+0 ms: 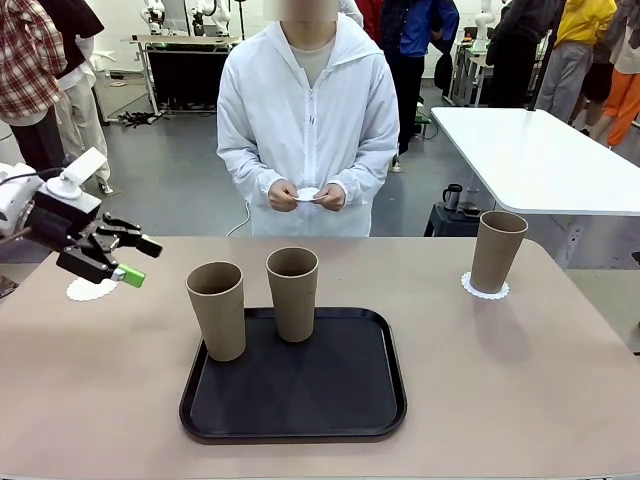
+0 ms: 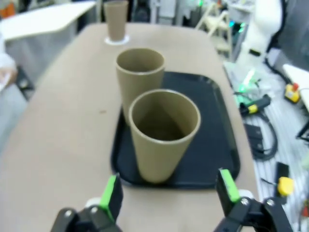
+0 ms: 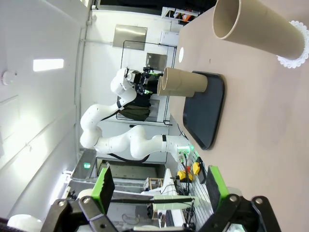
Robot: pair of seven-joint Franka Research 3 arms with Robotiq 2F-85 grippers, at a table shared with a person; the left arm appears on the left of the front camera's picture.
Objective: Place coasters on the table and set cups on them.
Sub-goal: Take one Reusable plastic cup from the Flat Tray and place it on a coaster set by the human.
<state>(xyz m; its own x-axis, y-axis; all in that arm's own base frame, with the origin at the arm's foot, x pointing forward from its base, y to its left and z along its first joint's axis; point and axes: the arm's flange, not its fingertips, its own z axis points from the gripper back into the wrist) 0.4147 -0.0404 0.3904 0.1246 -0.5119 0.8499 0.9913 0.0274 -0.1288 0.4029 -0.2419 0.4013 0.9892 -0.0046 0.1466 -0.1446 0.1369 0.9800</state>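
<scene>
Our left gripper [image 1: 140, 261], jaws spread, lines up on the nearer cup [image 1: 217, 310] on the tray [image 1: 300, 425], meant, we judge, for the bare coaster [image 1: 88, 291] nearby; our right gripper [image 3: 157, 186], spread too, points across the table towards the tray side, the far cup [image 1: 497, 250] on its doily off to one side.

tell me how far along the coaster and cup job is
done: one cup stands on a coaster at the right; a bare coaster lies at the left. in hand: the left gripper, fingers open, hangs by it, facing the left tray cup and right tray cup; the person holds a third coaster. left: both tray cups go onto coasters.
</scene>
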